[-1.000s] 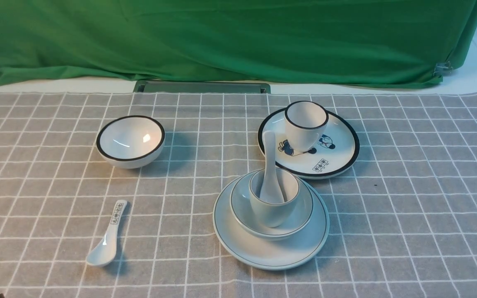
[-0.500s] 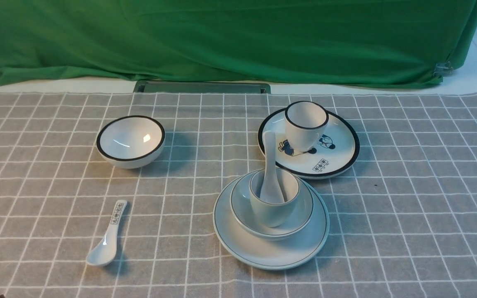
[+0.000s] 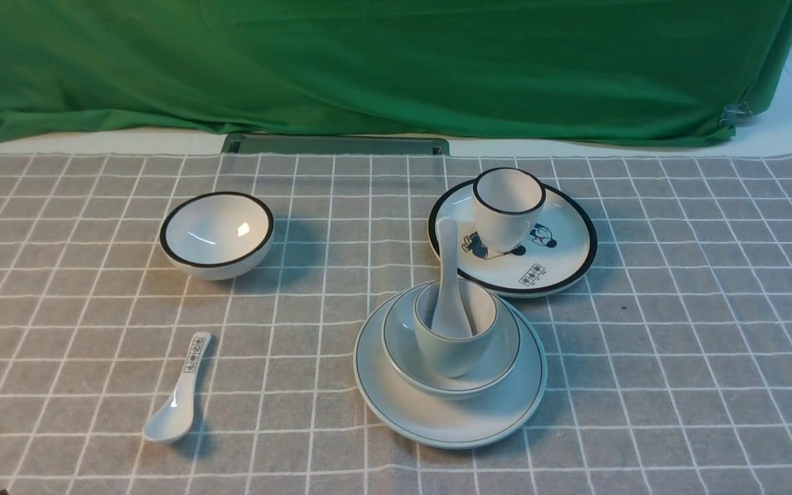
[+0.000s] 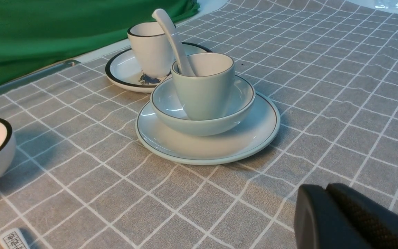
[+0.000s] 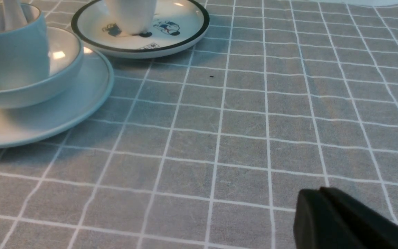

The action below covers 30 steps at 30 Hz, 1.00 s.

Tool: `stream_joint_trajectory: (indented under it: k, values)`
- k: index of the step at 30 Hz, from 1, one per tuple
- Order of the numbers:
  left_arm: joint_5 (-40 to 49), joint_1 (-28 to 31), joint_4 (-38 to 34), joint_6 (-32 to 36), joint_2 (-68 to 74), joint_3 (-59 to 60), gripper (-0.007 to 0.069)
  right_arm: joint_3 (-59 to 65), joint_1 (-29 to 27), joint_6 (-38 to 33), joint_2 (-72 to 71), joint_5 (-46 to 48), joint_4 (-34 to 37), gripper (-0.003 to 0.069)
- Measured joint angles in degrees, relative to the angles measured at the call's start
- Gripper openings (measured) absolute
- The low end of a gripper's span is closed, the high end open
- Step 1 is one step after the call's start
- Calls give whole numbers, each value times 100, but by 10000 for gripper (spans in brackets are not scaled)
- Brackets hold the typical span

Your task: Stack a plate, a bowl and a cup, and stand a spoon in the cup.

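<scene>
No visible change from earlier front views. Stack unmoved near table centre: plate [image 3: 449, 412] on cloth, bowl [image 3: 451, 381] on it, cup [image 3: 452, 350] in bowl, spoon [image 3: 448, 275] upright in cup. Left gripper [image 4: 327, 188] pads together, empty. Right gripper [image 5: 320, 190] pads together, empty, apart from stack.

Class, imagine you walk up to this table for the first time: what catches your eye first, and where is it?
First comes the pale stack near the middle of the grey checked cloth: the plate, the bowl on it, the cup in the bowl, and the spoon standing in the cup. Just behind, to the right, a black-rimmed cup stands on a cartoon plate. The green backdrop fills the far side.
</scene>
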Motion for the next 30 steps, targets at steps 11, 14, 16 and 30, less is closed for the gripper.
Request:
stream_joint_trajectory:
  k: [11, 14, 16, 30]
  values:
    - [-37, 0, 0, 0, 0, 0, 13, 0, 0, 0, 0, 0, 0, 67]
    - [-422, 100, -8, 25, 0, 0, 13, 0, 0, 0, 0, 0, 0, 68]
    - [-1192, 586, -183, 60, -5, 0, 11, 0, 0, 0, 0, 0, 0, 69]
    - [645, 4545, -236, -775, -1223, 0, 11, 0, 0, 0, 0, 0, 0, 69]
